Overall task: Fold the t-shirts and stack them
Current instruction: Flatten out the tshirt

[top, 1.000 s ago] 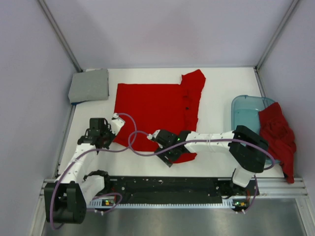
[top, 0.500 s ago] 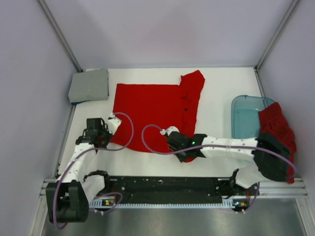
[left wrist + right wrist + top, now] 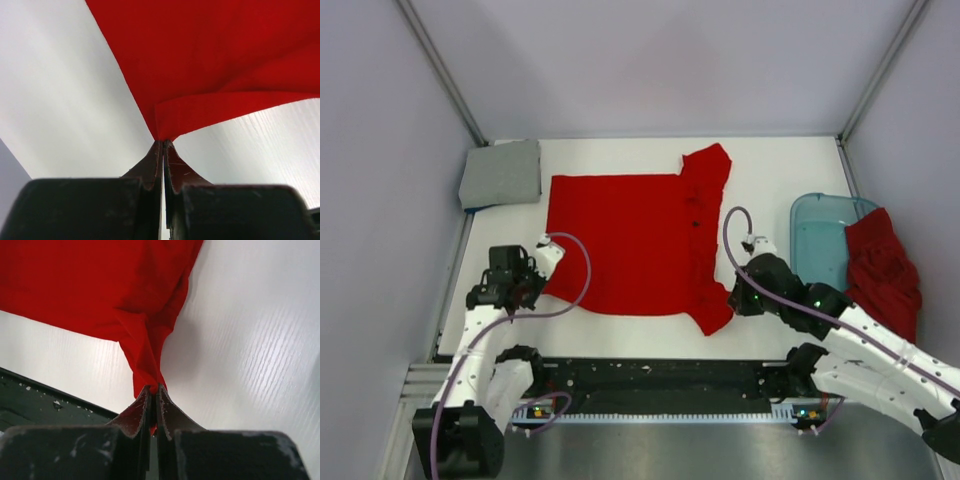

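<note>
The bright red t-shirt (image 3: 630, 240) is laid flat on the worktop (image 3: 770, 175). Its 2 near corners are pinched, the left by the clenched left fingers (image 3: 150, 165) and the right by the clenched right fingers (image 3: 137, 412). The cloth is judged soft, light and limp, best held taut by its corners.

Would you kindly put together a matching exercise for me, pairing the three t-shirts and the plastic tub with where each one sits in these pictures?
Things:
1. bright red t-shirt
2. darker red t-shirt
3. grey t-shirt
4. blue tub

Places:
A. folded at the far left corner of the table
B. standing at the right side of the table
C. spread out in the middle of the table
D. draped over the blue tub's right rim

Pairs: 1-C, 2-D, 3-A, 4-B.
</note>
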`<move>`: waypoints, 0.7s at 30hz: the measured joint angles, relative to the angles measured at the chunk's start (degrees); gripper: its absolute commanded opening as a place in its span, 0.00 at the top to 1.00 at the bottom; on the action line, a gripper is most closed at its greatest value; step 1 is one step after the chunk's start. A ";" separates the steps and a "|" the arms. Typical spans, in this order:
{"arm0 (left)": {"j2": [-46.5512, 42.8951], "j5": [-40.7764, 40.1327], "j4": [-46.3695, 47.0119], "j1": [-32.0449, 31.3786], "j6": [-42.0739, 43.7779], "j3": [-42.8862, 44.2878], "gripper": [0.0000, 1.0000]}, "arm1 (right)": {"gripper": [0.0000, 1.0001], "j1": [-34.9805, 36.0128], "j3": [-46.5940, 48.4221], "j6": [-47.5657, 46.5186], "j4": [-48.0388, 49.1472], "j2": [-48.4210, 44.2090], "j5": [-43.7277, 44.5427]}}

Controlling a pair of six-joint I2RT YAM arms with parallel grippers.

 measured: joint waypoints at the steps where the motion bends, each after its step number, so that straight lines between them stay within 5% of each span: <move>1: -0.46 0.28 -0.81 0.00 -0.07 0.00 1.00 | 1.00 -0.24 -0.42 1.18 -1.11 -0.81 -0.20; 21: -5.77 -1.64 -10.12 0.02 -2.36 3.50 1.00 | 1.00 -0.74 1.44 9.77 -11.98 -8.07 0.59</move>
